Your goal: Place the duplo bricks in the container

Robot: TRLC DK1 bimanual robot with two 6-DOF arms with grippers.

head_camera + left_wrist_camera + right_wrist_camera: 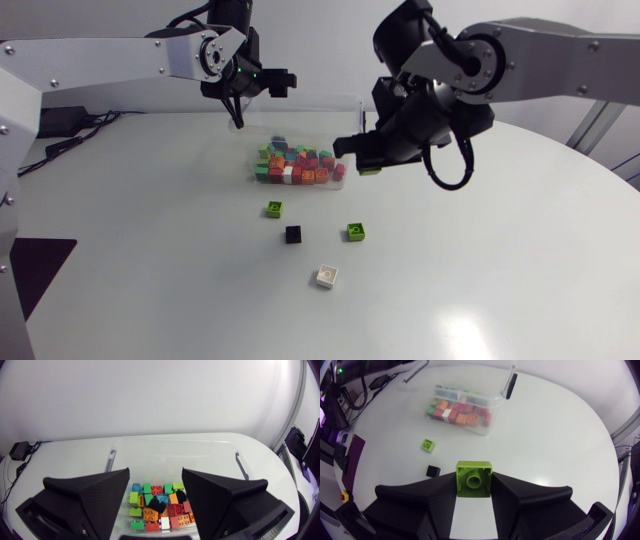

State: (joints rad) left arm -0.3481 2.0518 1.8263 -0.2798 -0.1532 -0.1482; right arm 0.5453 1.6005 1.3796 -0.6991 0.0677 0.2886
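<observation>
The clear plastic container (341, 180) stands at the table's back middle, holding several coloured duplo bricks. My left gripper (238, 112) hangs open over its back left part; in the left wrist view the container (235, 455) and its bricks (159, 507) lie below the empty gap between the fingers (95, 495). My right gripper (366, 160) is beside the container's right end, shut on a lime green brick (474, 479). Loose on the table lie a green brick (273, 209), a black brick (293, 234), another green brick (356, 232) and a white brick (327, 276).
In the right wrist view the container (496, 396) lies ahead of the gripper, with a green brick (427, 445) and a black brick (434, 470) nearer. Cables (75, 125) lie at the table's back left edge.
</observation>
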